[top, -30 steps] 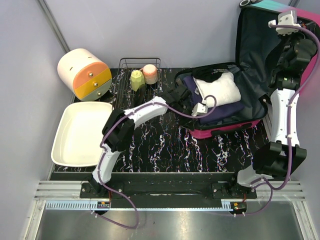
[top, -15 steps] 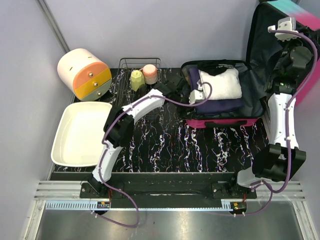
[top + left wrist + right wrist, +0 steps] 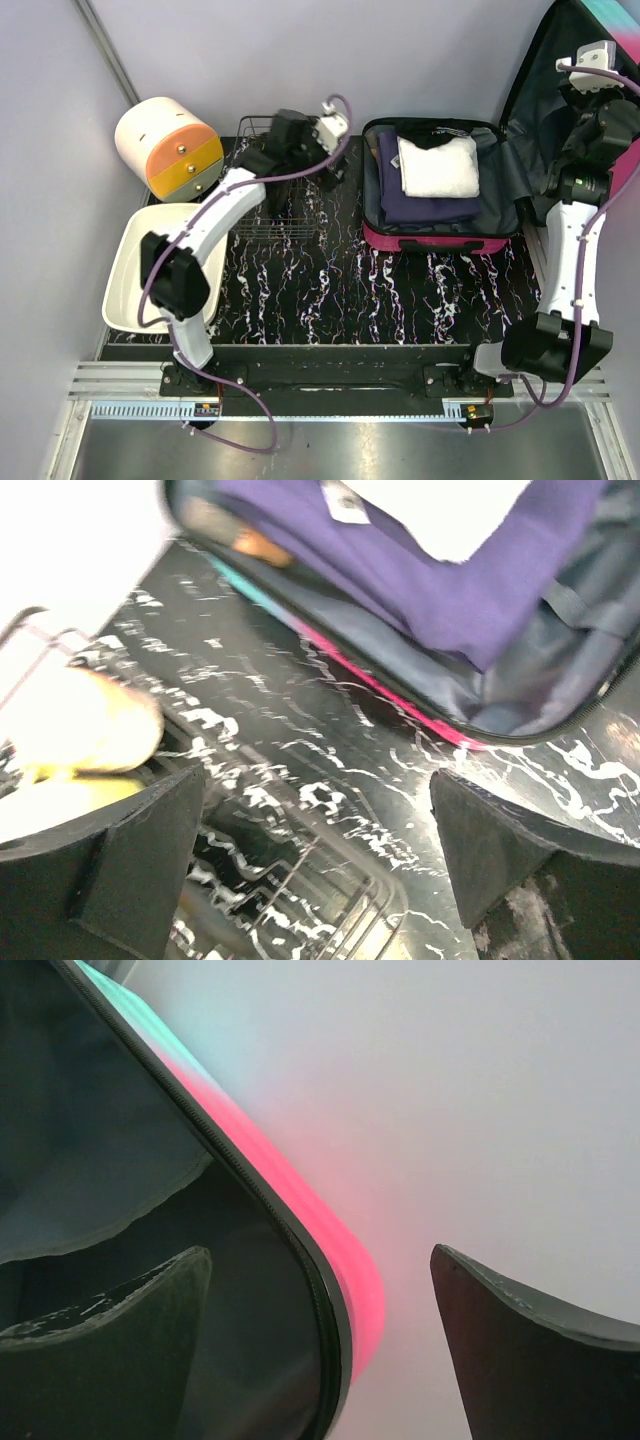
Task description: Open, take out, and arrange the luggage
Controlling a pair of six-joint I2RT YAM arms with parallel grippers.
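You have the first step done, by the look of it: the luggage (image 3: pixel 440 243) lies unzipped at the far right corner of the surface (image 3: pixel 400 300), its base flat and its lid (image 3: pixel 530 150) standing up against the right-hand wall, grey lining facing the arms. Nothing has been taken out yet. A folded white cloth (image 3: pixel 437 165) lies on top of a folded purple garment (image 3: pixel 425 208), with a small black item (image 3: pixel 432 137) tucked at the far side of the base, all inside the shell. Your left tool (image 3: pixel 320 880) is released, its jaws spread wide with nothing between them; it hangs over the wire rack (image 3: pixel 280 215) near the far edge, just beside the left end of the luggage, and its wrist view looks across at the purple garment and the pink rim. Your right tool (image 3: pixel 320 1350) is released as well, jaws apart on either side of the lid's pink rim up near the top; daylight shows on both sides of the rim, so it is not clamped, though whether either finger brushes it you cannot tell. What remains is most of the job: lift each piece out and lay it in order. The white tray (image 3: pixel 135 270) at the left edge looks a likely place, though the pictures do not settle that. The round drawer box (image 3: pixel 165 150) is in the far left corner.
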